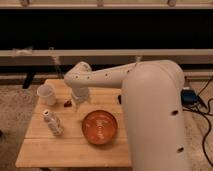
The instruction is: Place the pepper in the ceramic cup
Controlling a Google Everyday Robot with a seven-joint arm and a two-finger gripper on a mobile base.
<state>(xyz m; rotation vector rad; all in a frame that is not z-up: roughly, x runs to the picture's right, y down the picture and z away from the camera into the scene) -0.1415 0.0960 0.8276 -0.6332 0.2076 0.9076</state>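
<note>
The pepper (67, 104) is a small dark red piece lying on the wooden table (45, 150), just right of the ceramic cup (46, 93). Only its left end shows. The cup is plain white and stands upright near the table's back left corner. My white arm reaches in from the right, and its gripper (75, 101) hangs directly over the pepper's right end, pointing down. The gripper is open and holds nothing, and its tips are mostly hidden behind the wrist.
A white patterned bottle (52, 123) stands front left of the pepper. A wide orange bowl (100, 127) sits at the table's middle front. My bulky arm covers the table's right side. Cables (200, 107) lie on the carpet to the right.
</note>
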